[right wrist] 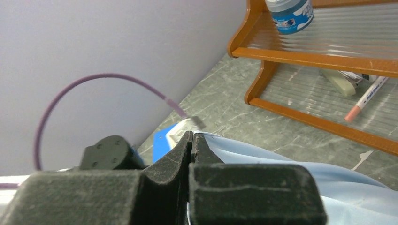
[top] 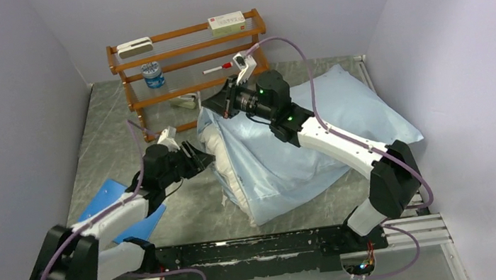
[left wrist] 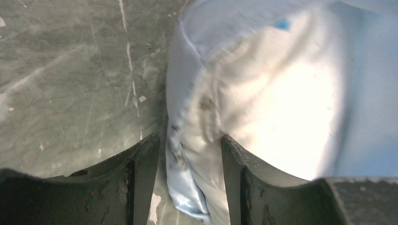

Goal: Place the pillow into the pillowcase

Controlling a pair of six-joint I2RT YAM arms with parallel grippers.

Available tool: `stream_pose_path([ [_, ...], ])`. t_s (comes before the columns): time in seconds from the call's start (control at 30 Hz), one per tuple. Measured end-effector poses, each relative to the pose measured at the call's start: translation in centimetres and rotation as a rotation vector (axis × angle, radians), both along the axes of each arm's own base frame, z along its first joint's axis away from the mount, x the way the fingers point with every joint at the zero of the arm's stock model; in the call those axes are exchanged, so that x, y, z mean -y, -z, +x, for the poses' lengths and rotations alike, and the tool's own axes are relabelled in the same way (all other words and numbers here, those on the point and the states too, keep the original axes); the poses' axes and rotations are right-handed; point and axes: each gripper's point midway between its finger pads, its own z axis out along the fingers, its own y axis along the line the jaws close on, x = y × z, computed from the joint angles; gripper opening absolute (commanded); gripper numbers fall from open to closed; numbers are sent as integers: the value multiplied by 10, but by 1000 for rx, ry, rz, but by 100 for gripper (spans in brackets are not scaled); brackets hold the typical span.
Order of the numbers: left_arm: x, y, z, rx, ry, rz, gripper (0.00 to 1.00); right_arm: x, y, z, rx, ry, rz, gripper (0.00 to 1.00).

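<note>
Pillow (top: 224, 163) partly in pillowcase (top: 344, 103); rack (top: 186, 56) behind, mat (top: 105, 199) left.

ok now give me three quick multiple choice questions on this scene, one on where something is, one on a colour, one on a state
1. Where is the blue jar?
A) on a shelf of the wooden rack
B) on the floor
C) in a drawer

2. What colour is the pillowcase?
A) red
B) light blue
C) green

3. How is the right pincer?
A) wide open
B) shut on a spoon
C) shut on the pillowcase

Answers:
1 A, the jar stands on the rack's shelf at the far side of the table.
2 B, the fabric sack around the white pillow is pale blue.
3 C, the right wrist view shows its fingers closed together with blue fabric at them, and the top view shows it at the case's raised corner.
</note>
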Motion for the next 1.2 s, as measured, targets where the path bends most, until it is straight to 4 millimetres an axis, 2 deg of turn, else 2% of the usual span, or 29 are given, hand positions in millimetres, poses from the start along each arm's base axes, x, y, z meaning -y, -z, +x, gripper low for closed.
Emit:
stream_pose_path([
  [0.13, -10, -21, -16, 35, 2, 13, 42, 3, 0, 3, 0, 8, -4, 0],
  [0.23, -19, -23, -23, 26, -21, 37, 41, 3, 0, 3, 0, 8, -3, 0],
  [0.3, -22, -15, -26, 3, -33, 54, 44, 3, 0, 3, -1, 9, -3, 0],
  [0.5, -26, 37, -36, -145, -24, 121, 52, 3, -1, 4, -1, 10, -1, 0],
  [0.6, -21, 49, -38, -172, -4, 108, 54, 3, -2, 4, -2, 9, 1, 0],
  [0.87, -4, 27, -33, -94, 41, 49, 54, 3, -2, 3, -10, 9, 6, 0],
  [1.13, -8, -1, -34, -21, 26, 37, 54, 2, -2, 3, -20, 8, 12, 0],
  [1.2, -8, 1, -34, -25, 25, 40, 52, 1, -1, 3, -22, 7, 14, 0],
])
